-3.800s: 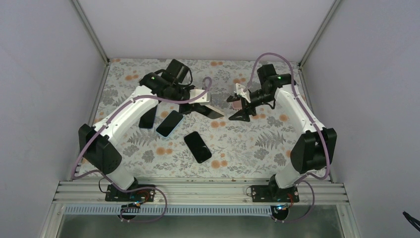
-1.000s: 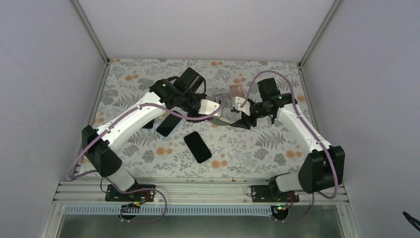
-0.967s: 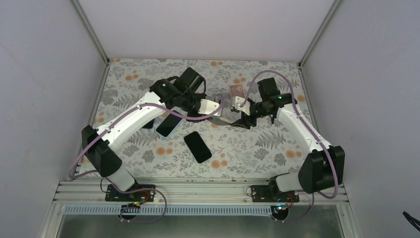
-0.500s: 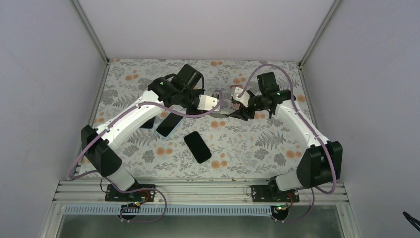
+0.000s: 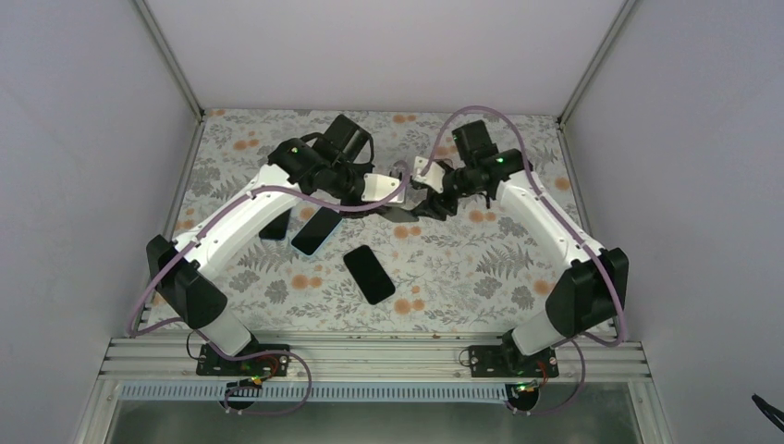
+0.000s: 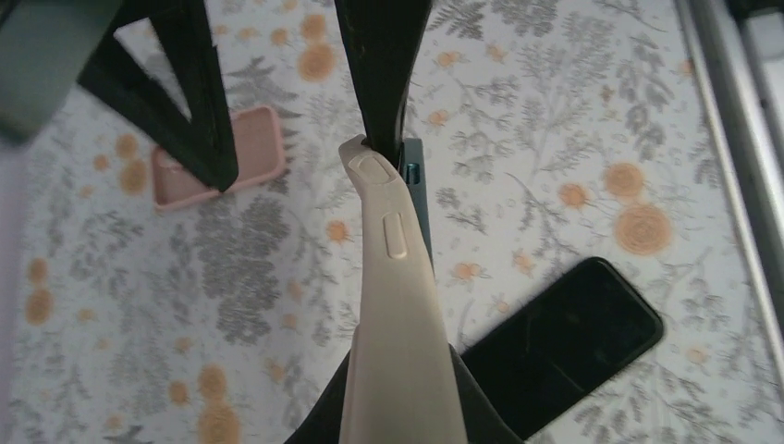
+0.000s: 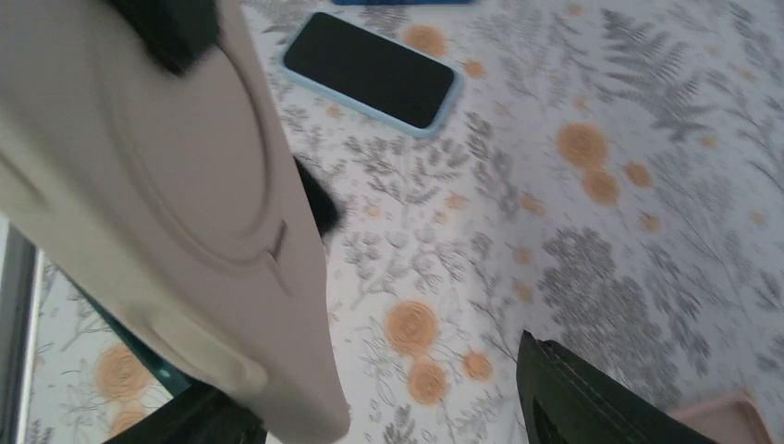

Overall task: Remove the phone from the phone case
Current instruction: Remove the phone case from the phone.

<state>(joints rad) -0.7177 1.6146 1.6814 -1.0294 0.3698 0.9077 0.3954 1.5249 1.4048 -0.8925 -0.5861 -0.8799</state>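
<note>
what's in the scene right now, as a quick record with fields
left gripper: shut on beige case, held aloft
right gripper: open, one finger at the case's far end
phone: inside beige case, teal edge showing
loose items: pink case, black phone, light-blue cased phone, all on the table
task status: phone not yet out

Soft even light, wrist views blurred
</note>
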